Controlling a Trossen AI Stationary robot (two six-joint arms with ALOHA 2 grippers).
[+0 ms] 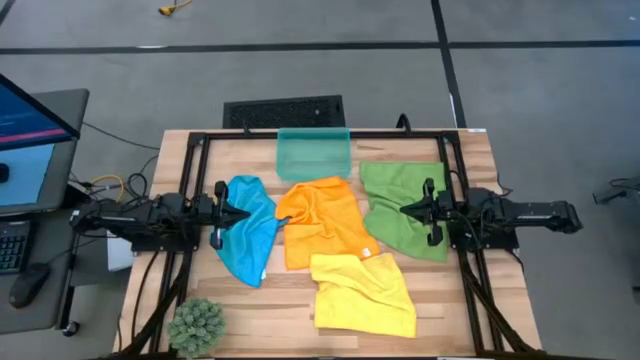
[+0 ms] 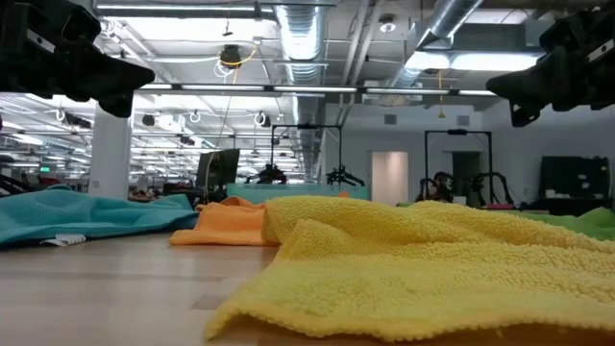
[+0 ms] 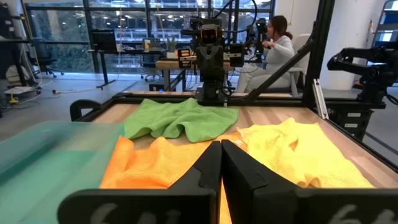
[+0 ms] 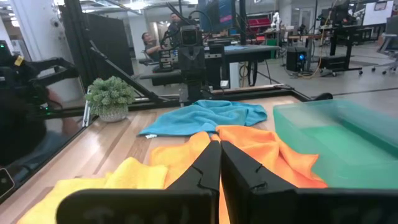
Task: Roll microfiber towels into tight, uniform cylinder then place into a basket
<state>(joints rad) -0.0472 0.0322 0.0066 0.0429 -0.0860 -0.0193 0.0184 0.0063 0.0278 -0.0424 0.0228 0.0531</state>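
From above, the two dark arms lay level over the pale wooden table [image 1: 250, 300], facing each other: the left gripper [image 1: 243, 212] was clenched on nothing above the crumpled bright blue microfiber towel [image 1: 248, 238], and the right gripper [image 1: 407, 210], fingers together and empty too, hung over the rumpled green microfiber towel [image 1: 395, 205]. The small translucent teal-green plastic basket [image 1: 313, 153] stood at the table's far edge between them, with nothing seen in it; the orange microfiber towel [image 1: 322, 222] lay just in front of it and the yellow microfiber towel [image 1: 365, 292] nearest the front edge, overlapping the orange. At table height, both arms hung clear above the cloths. The left wrist camera showed its fingers [image 3: 208, 171] pressed together over the orange cloth, the green one beyond. The right wrist camera showed its fingers [image 4: 208, 168] closed likewise, the basket to one side
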